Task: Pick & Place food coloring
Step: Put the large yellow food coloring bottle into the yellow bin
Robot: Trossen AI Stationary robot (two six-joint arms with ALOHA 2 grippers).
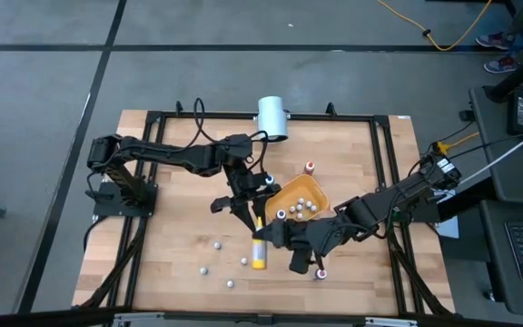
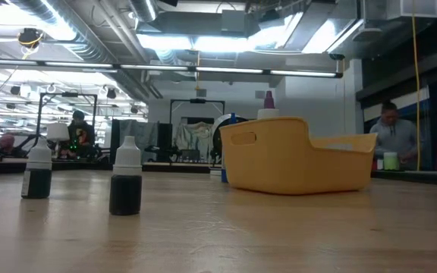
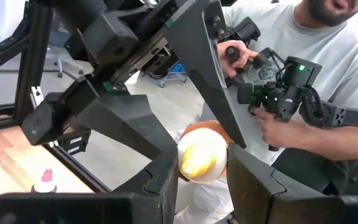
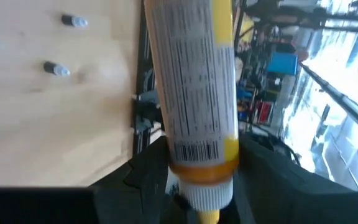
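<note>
- High view: the right end effector (image 1: 269, 238) sits at mid-worktop, just near-left of the tray (image 1: 286, 188). It is clenched on a yellow bottle (image 1: 259, 252) whose long axis runs near-far.
- High view: the left end effector (image 1: 241, 205) hangs just far-left of that bottle, beside the tray's left edge. It is clamped on the bottle's end.
- High view: the food coloring (image 1: 214, 243) is split into groups.
  - Several bottles are in the tray.
  - A scatter stands on the worktop, near and left of both end effectors.
  - One bottle (image 1: 320, 272) is on the near side of the right arm.
  - One bottle (image 1: 309, 167) is just far of the tray.
- Judgement: the scatter lies about equally close to both arms. Both arms are already loaded, so neither looks better placed to reach it.
- Low view: no arm shows. Two dark dropper bottles (image 2: 126, 186) stand upright, long axes vertical, well left of the tray (image 2: 294, 163). A capped tip shows over its far rim.
- Left wrist view: a round white-yellow object (image 3: 201, 158) sits at the left end effector (image 3: 201, 180). It is gripped. A person stands beyond the worktop.
- Right wrist view: the yellow bottle (image 4: 194, 87) is pinched near its cap in the right end effector (image 4: 201, 180). Small bottles (image 4: 56, 68) show on the worktop beyond it.
</note>
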